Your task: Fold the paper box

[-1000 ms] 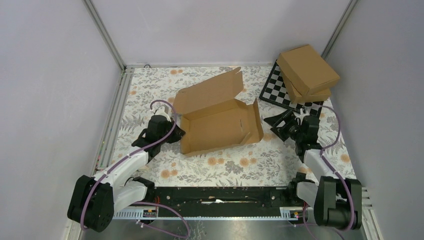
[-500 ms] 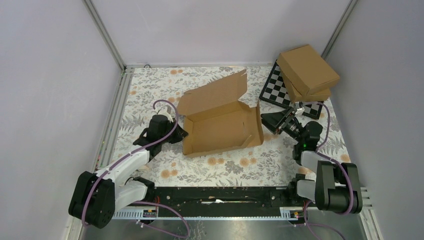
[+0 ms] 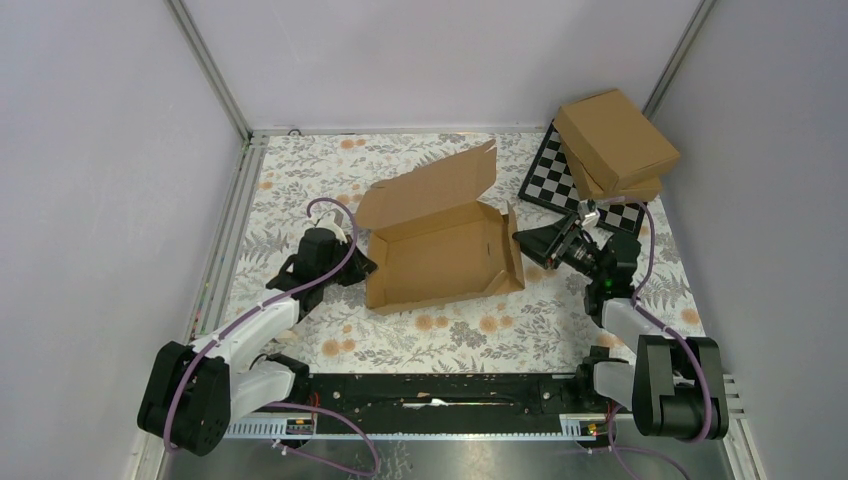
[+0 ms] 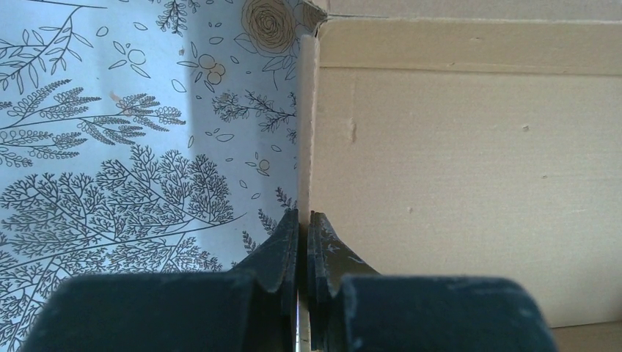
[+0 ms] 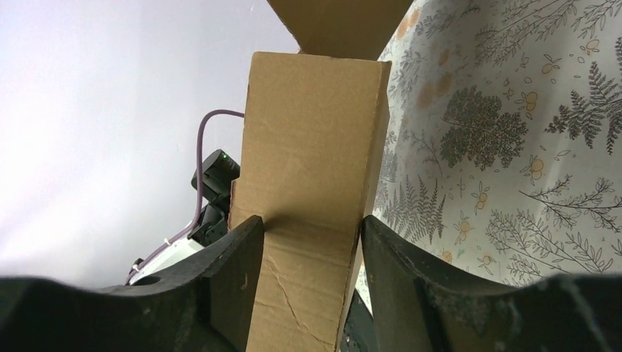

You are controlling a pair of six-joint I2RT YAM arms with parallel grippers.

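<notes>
The paper box [image 3: 440,255] lies open in the middle of the floral table, with its lid [image 3: 430,185] tilted up at the back. My left gripper [image 3: 360,265] is shut on the thin top edge of the box's left wall; in the left wrist view the jaws [image 4: 303,214] pinch that edge, with the wall face [image 4: 455,147] to the right. My right gripper [image 3: 522,243] is at the box's right end. In the right wrist view its jaws [image 5: 312,220] stand part open with their tips against the outer face of the upright right side flap [image 5: 315,147], which is in front of them.
Two ready-made cardboard boxes [image 3: 615,140] are stacked on a chessboard [image 3: 555,185] at the back right, just behind my right arm. Enclosure walls stand on the left, back and right. The floral cloth [image 3: 450,330] lies in front of the box.
My right gripper has moved left from beside the box until its fingertips touch the outer face of the right side flap. The box has shifted slightly. The left gripper has kept its hold.
</notes>
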